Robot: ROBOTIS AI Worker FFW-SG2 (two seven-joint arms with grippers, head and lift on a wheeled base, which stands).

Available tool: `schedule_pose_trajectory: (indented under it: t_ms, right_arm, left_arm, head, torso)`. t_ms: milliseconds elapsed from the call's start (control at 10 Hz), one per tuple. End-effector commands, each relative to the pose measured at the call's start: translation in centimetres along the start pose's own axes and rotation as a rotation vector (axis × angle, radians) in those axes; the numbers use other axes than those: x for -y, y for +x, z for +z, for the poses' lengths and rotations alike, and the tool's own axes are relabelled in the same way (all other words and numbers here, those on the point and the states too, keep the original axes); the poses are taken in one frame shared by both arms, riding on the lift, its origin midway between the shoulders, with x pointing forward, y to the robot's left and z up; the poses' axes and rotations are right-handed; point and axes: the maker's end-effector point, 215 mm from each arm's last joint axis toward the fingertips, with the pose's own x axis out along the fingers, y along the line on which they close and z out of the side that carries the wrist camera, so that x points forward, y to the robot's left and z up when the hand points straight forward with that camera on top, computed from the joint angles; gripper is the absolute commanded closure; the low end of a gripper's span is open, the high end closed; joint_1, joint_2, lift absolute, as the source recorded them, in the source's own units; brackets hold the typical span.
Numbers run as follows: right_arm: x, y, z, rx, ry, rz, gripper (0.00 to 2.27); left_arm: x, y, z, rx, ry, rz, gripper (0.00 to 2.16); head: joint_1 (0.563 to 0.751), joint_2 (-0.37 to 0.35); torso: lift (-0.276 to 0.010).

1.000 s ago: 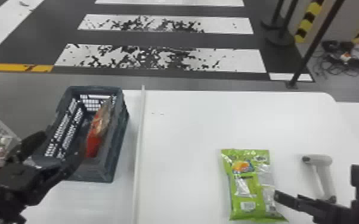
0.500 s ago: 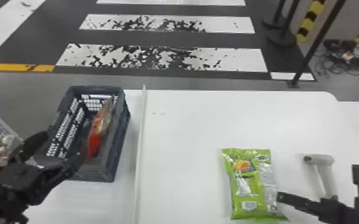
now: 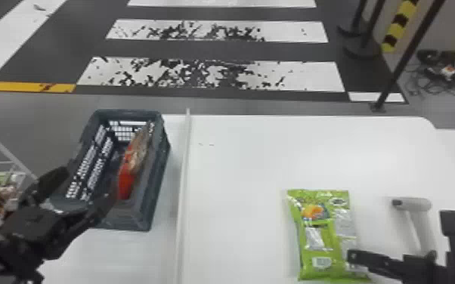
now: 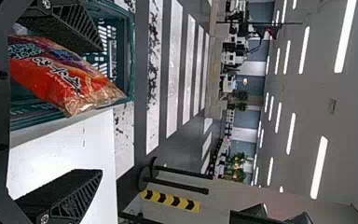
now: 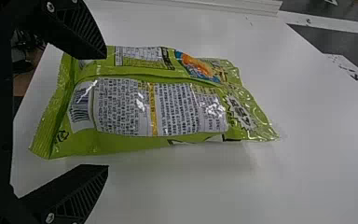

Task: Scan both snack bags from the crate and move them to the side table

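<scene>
Dark floor (image 3: pixel 215 49), worn white stripes, beyond white table (image 3: pixel 245 170). Long pale rail (image 3: pixel 183 181) splits the white surface. Blue-grey crate (image 3: pixel 155 189) left of rail, upright, mesh sides. Left gripper (image 3: pixel 87 185) at the crate's near left part, fingers wide apart, nothing clamped. Right gripper (image 3: pixel 400 236) at the green bag's near right side, fingers also spread, nothing clamped. Green snack bag (image 3: pixel 313 241) lies flat on table right of rail, printed label panel up; in the right wrist view one finger overlaps its edge, contact can't be told. Red snack bag (image 3: pixel 126 181) inside crate, along its right wall, see-through end away from robot. Light grey scanner (image 3: pixel 417 204) on table, just right of green bag.
</scene>
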Motion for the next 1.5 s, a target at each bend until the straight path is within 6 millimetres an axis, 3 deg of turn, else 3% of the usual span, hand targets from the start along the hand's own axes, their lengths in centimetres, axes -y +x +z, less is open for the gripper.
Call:
schedule_pose_trajectory:
  t_ms: [0, 300, 400, 500, 600, 900, 1200, 1400]
  right_arm:
    - [-0.3, 0.7, -0.4, -0.023, -0.008, 0.005, 0.09]
    - [0.4, 2.1, -0.8, -0.073, -0.027, -0.016, 0.10]
    - [0.4, 2.4, -0.7, -0.077, -0.031, -0.011, 0.27]
    - [0.4, 2.5, -0.6, -0.077, -0.039, -0.011, 1.00]
    - [0.5, 2.6, -0.6, -0.078, -0.039, -0.018, 2.19]
    - [0.7, 1.8, 0.6, -0.029, -0.043, -0.006, 2.25]
    - [-1.4, -0.7, 1.4, 0.016, -0.057, 0.008, 2.25]
    - [-3.0, -2.8, 2.8, 0.071, -0.062, 0.019, 2.25]
  left_arm:
    - [-0.1, -0.1, 0.0, -0.002, 0.004, 0.000, 0.07]
    - [-0.3, -0.2, 0.0, -0.002, -0.005, -0.003, 0.07]
    - [-0.3, -0.2, 0.0, -0.002, -0.001, -0.004, 0.07]
    - [-0.4, -0.2, -0.1, -0.006, -0.004, 0.000, 0.07]
    - [-0.6, -0.2, -0.3, -0.008, -0.006, 0.005, 0.07]
    - [-0.8, -0.2, -0.4, -0.008, -0.013, 0.015, 0.07]
    - [-1.2, -0.1, -1.3, -0.025, -0.016, 0.035, 0.07]
    - [-1.2, 0.0, -2.3, -0.038, -0.027, 0.034, 0.07]
  head:
    - [0.695, 0.055]
    - [0.695, 0.081]
    - [0.695, 0.084]
    - [0.695, 0.091]
    - [0.695, 0.093]
    - [0.695, 0.093]
    - [0.695, 0.078]
    - [0.695, 0.080]
  torso:
    - [-0.029]
    - [-0.029]
    - [-0.029]
    - [-0.029]
    - [-0.029]
    - [-0.029]
    - [-0.029]
    - [-0.029]
